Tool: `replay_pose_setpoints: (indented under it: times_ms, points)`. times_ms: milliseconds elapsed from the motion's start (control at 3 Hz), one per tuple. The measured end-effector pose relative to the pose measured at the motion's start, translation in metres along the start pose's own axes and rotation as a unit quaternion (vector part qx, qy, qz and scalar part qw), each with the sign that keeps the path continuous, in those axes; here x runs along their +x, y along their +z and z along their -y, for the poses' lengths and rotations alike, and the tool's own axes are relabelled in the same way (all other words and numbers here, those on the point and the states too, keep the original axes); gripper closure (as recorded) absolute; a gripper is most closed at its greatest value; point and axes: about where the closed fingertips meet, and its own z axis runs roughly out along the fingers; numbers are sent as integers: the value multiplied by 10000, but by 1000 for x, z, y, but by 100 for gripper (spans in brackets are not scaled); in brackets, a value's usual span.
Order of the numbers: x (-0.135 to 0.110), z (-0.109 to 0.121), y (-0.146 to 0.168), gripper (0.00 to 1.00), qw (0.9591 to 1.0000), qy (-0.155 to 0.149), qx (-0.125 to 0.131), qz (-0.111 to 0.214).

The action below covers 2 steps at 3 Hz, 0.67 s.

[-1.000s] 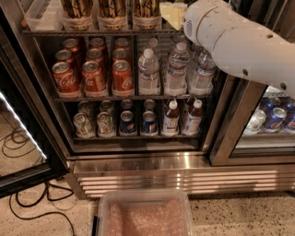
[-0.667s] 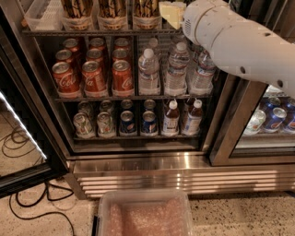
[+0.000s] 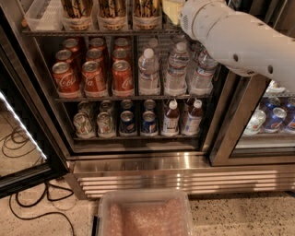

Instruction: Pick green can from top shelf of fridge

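Gripper: being hidden behind the white arm (image 3: 239,41) at the top shelf (image 3: 92,32); width cannot be told.
Risk: gold-and-black cans (image 3: 113,9) being knocked by a blind reach.

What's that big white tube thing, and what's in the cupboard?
The white tube is a robot's arm, seen by one camera facing an open drinks fridge. The arm reaches to the top shelf, where gold-and-black cans stand in clear trays. Its gripper, the pinching hand, is out of view at the top, so whether it holds anything can't be seen. Below stand red cola cans and water bottles, then smaller cans. A plastic tub sits on the floor.
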Motion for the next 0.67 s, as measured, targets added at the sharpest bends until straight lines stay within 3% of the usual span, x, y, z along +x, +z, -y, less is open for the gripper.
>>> replay_pose_setpoints:
  times_ms: [333, 667]
  points:
    - [0, 0, 0, 58, 10000, 0, 2, -1]
    - [0, 0, 0, 82, 10000, 0, 2, -1]
